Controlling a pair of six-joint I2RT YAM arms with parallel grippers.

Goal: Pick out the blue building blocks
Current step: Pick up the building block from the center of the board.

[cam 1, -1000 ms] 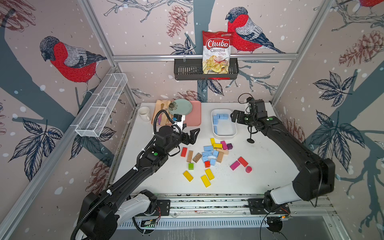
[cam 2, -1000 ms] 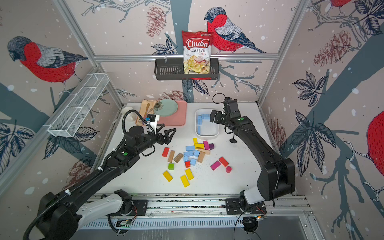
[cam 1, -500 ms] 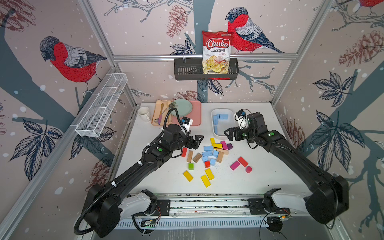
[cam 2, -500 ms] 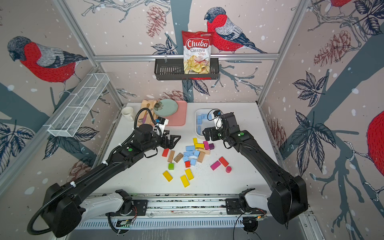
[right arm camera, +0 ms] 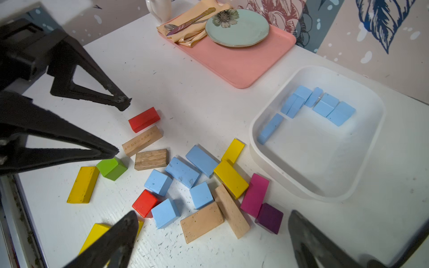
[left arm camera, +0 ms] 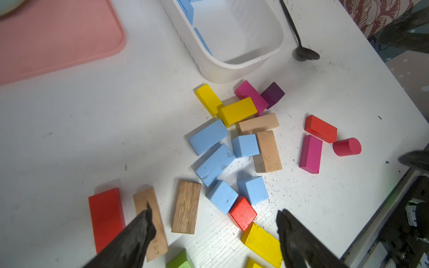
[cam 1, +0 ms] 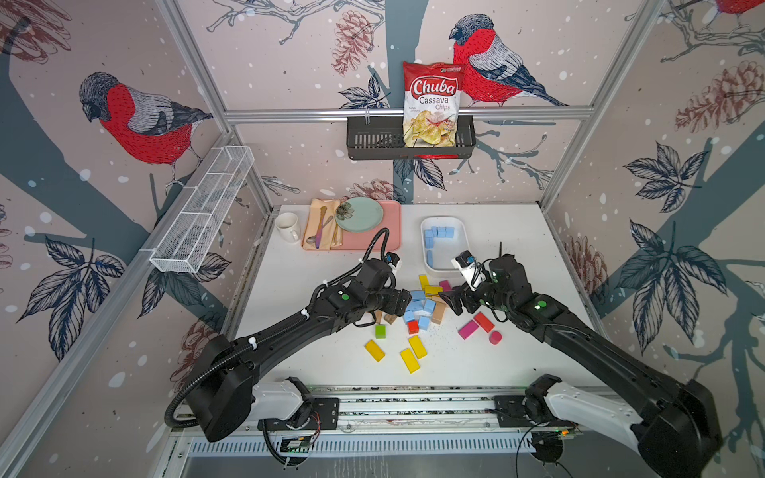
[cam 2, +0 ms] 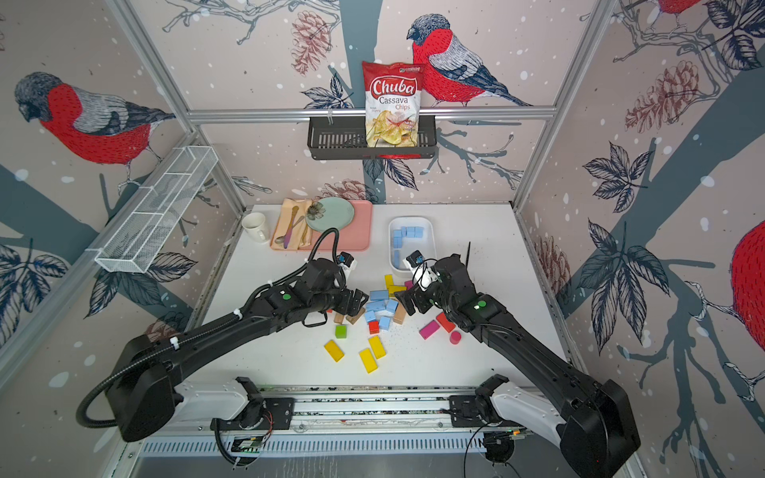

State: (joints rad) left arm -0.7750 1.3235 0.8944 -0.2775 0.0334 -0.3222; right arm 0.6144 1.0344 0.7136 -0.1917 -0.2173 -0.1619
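On table (right arm camera: 185,76), tub (right arm camera: 325,193) holds blue blocks (right arm camera: 325,106).

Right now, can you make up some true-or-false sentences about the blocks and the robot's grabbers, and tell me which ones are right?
1. Five blue building blocks lie on the table, outside the white bin. True.
2. The left gripper is gripping a blue block. False: its jaws stand open and hold nothing.
3. The white bin holds nothing but blue ones. True.
4. The green block is inside the bin. False: it lies on the table.
5. The right gripper is shut. False: it is open and empty.
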